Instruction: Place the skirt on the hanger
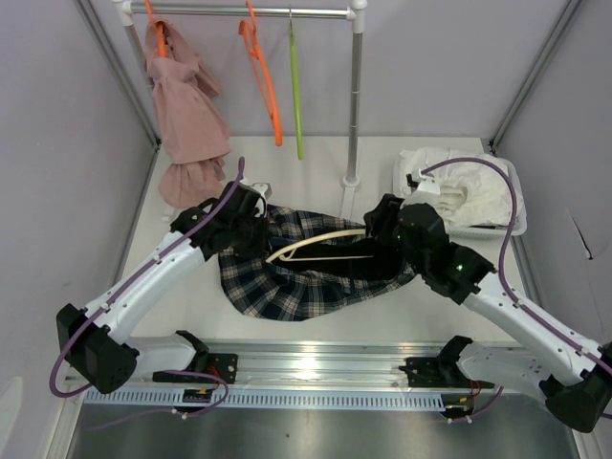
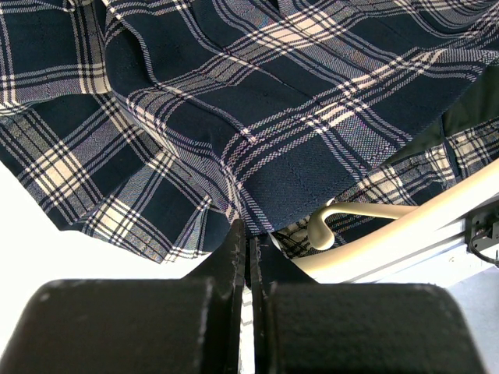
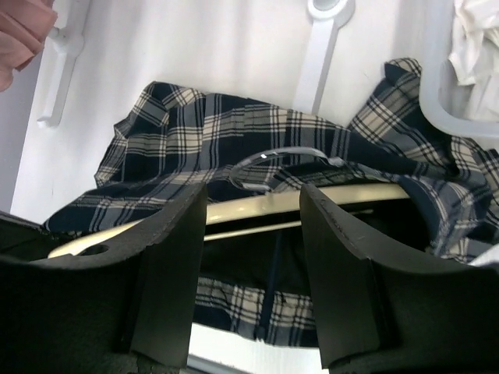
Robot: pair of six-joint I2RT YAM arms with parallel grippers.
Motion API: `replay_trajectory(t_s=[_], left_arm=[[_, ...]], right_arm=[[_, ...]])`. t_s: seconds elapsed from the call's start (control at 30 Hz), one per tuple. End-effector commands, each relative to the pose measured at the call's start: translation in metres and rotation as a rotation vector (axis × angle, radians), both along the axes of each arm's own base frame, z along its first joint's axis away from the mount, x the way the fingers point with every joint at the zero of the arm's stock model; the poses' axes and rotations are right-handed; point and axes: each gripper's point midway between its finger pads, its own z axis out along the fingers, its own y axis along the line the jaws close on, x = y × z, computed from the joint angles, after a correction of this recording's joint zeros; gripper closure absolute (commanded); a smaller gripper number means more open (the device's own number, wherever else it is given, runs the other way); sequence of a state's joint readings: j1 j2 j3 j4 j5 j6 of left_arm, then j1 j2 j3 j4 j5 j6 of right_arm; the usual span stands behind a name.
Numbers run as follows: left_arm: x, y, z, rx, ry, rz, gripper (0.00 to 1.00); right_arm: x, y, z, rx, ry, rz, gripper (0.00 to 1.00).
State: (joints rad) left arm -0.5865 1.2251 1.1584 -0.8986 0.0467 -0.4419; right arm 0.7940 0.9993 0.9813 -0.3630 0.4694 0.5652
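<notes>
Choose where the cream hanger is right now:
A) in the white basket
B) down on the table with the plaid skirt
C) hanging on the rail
B: the cream hanger lies across the plaid skirt on the table, not up on the rail.

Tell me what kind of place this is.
Probably a lab test cell staged as a clothes-hanging station: a clothes rail with spare hangers and a pink garment, a white basket of laundry, and a plaid skirt on a walled-in table.
</notes>
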Motion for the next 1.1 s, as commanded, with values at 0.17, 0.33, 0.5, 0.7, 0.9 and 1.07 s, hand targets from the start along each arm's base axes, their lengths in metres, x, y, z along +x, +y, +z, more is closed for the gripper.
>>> replay_trajectory(t_s=[0.17, 0.33, 0.5, 0.7, 0.9, 1.07], left_arm=[[0.008, -0.009, 0.011, -0.033, -0.053, -0.02, 1.0], [0.008, -0.008, 0.012, -0.026, -0.056, -0.021, 1.0], [0.008, -0.008, 0.013, -0.026, -0.056, -0.023, 1.0], [0.007, -0.007, 0.015, -0.023, -0.056, -0.026, 1.0], [0.007, -0.007, 0.016, -0.024, -0.058, -0.026, 1.0], [0.007, -0.008, 0.017, -0.024, -0.058, -0.027, 1.0]], right_arm=[[-0.009, -0.003, -0.001, 0.017, 0.011, 0.049, 0.44], [-0.001, 0.005, -0.013, -0.005, 0.021, 0.058, 0.44], [0.007, 0.011, -0.02, 0.004, -0.028, 0.066, 0.44], [0.017, 0.014, -0.025, -0.004, -0.09, 0.059, 0.45], [0.021, 0.015, -0.025, -0.045, -0.134, 0.047, 0.45], [0.025, 0.017, -0.025, -0.051, -0.151, 0.035, 0.47]])
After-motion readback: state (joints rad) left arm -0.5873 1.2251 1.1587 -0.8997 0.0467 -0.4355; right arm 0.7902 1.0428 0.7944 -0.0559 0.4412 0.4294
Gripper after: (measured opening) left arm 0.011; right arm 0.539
